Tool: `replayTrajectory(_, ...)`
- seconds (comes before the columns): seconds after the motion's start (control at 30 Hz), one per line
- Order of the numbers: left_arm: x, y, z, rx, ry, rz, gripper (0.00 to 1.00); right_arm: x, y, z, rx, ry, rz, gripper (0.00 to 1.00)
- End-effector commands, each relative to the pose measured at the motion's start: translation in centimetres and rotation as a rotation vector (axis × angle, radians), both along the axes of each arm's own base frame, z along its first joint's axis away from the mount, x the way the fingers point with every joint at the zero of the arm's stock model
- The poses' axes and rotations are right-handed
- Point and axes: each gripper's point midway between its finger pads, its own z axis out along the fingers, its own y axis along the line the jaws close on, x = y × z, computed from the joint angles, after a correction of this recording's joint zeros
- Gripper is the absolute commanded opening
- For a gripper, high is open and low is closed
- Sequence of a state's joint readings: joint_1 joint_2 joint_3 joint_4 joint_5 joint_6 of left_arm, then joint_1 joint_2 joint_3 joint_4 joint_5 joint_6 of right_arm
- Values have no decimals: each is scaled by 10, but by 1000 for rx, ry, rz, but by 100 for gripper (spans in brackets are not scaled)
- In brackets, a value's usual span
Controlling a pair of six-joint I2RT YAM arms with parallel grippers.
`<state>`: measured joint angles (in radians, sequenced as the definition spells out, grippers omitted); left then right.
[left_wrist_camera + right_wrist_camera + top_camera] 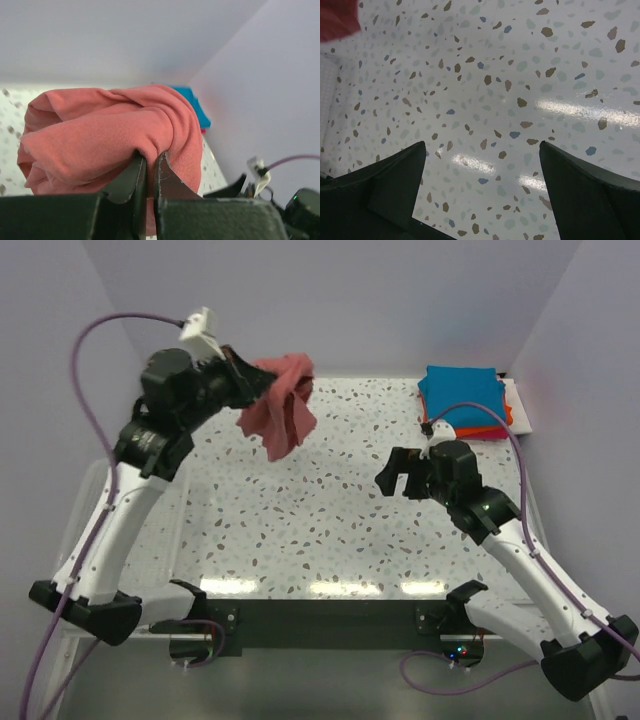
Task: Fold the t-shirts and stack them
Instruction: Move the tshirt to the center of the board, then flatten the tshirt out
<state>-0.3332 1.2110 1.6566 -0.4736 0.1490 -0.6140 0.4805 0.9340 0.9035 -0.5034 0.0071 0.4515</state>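
1. Right gripper (398,478) (481,150): held low over the speckled table (300,530) (520,65), on the right side. Its jaws are spread wide and nothing is held between them; only bare tabletop is seen in the gap in the right wrist view.
2. White mesh basket (168,530): set along the left edge of the table and partly covered by the left arm.
3. Left gripper (250,380) (150,157): raised above the far left part of the table. Its jaws are pinched nearly together on a fold of cloth.
4. Dusty-red t-shirt (285,405) (100,135) (335,17): gripped by the left gripper and hung bunched and crumpled in the air, clear of the tabletop, well apart from the right gripper.
5. Teal-blue t-shirt (462,392) (192,102): laid folded flat in the far right corner of the table, on top of the stack.
6. Orange t-shirt (492,429): placed directly beneath the teal-blue one, only its near edge being seen.
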Motion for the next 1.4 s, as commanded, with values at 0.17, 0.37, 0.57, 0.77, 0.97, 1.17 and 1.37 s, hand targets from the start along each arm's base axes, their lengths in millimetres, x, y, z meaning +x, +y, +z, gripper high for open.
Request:
replayTrajectory(0.17,28,-119,-176,189,310,-287,57,19,-10,7,-19,-34,-100,99)
replayTrajectory(0.37,41,-78,-213,266,395,-67,63,19,11,-20,-19,22,1,99)
replayTrajectory(0.57,24,-32,-310,311,632,58,47,20,41,-54,-93,76,59,97)
replayTrajectory(0.77,2,-14,-382,351,758,86,39,9,99,-76,-211,58,146,84)
replayTrajectory(0.97,-1,-18,-415,385,807,46,40,-5,155,-100,-346,17,231,78)
replayTrajectory(1.17,-3,-21,-437,385,836,28,46,4,182,-110,-429,-43,244,78)
replayTrajectory(1.37,-2,-19,-452,400,868,46,47,18,201,-127,-458,-61,244,78)
